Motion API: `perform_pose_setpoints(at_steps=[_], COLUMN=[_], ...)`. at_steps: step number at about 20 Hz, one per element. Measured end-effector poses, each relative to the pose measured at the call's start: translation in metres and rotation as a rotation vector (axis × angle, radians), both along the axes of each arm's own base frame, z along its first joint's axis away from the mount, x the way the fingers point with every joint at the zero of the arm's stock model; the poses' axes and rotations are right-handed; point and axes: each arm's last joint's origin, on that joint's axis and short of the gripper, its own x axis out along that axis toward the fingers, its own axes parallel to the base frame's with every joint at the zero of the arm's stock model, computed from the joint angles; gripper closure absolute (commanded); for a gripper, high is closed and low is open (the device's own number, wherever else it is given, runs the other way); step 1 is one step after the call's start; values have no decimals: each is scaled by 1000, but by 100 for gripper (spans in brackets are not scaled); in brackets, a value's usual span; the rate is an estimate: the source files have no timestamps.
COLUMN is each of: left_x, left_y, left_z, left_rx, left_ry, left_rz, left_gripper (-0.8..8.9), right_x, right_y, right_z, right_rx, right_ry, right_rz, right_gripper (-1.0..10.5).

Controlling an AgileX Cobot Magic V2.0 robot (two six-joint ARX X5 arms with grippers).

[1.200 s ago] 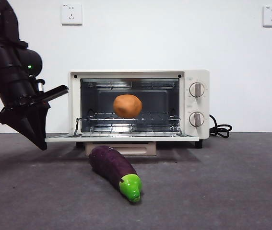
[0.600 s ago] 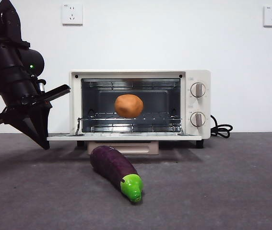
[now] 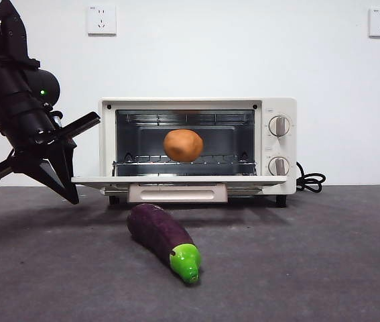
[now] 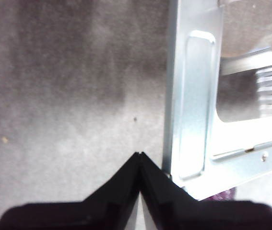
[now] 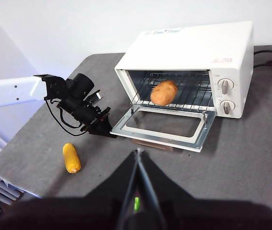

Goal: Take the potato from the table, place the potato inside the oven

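Observation:
The orange-brown potato (image 3: 183,145) (image 5: 163,92) lies on the wire rack inside the cream-white oven (image 3: 278,144) (image 5: 193,48). The glass door (image 3: 176,180) (image 4: 188,96) hangs open, close to level, with its beige handle (image 3: 176,193) at the front. My left gripper (image 3: 74,196) (image 4: 139,154) (image 5: 108,132) is shut and empty, its tip at the door's left front corner, by its edge. My right gripper (image 5: 137,152) is shut on nothing and hovers high above the table (image 3: 310,268), well in front of the oven.
A purple eggplant (image 3: 159,231) with a green tip lies on the table just in front of the door. A yellow corn cob (image 5: 71,158) rests near the table's left edge. The black cord (image 3: 310,181) curls to the right of the oven.
The oven door has risen a little from its lowered position, and my left gripper has moved right and slightly up along with its left corner. The potato has moved slightly.

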Motion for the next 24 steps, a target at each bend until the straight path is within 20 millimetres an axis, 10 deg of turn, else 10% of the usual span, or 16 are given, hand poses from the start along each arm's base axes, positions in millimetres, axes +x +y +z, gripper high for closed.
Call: perform_pose_setpoints(at_steps=[24], left_x=[8], left_y=[27], left_z=[91], left_rx=[-334], left_ry=[-407], left_rz=[135], left_gripper=[820], right_x=[0], right_y=[0], right_z=[0], right_rx=[0], right_ry=[0], right_rz=[-1], right_gripper=[948])
